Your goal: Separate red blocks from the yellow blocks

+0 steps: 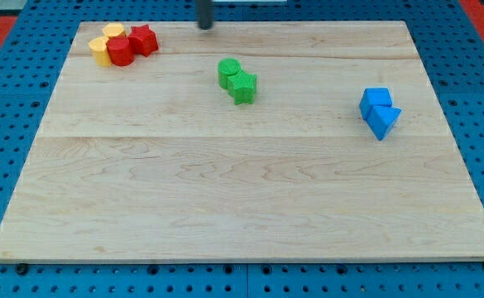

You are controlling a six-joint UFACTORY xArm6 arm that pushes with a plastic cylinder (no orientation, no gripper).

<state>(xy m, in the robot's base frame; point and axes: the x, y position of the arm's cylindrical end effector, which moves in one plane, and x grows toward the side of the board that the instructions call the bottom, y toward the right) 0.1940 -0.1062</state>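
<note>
The wooden board point(242, 190) was seen filling most of the frame, laid on a blue pegboard surface point(2, 165), and everything else can be placed off that board.

The red and yellow blocks were found bunched together in the board's top-left corner, all touching or nearly so. The cluster's long axis was stretched roughly left-to-right, tilted slightly up toward the view's right. A red star-like block point(144, 39) was set at the right end, a red cylinder point(120, 51) just left of it, with a yellow hexagonal block tucked above that and a yellow block point(99, 50) at the left end; its shape couldn't be made out.

Near the board's upper middle, a green cylinder point(229, 72) and a green star-like block point(243, 86) were pressed together. Over by the board's right edge, a blue cube point(377, 101) and a blue triangular block point(383, 121) were touching.

My tip point(203, 26) was held near the board's top edge, well apart to the right of the red star, rod upright and blurred. No jaws here, so nothing was being gripped.
</note>
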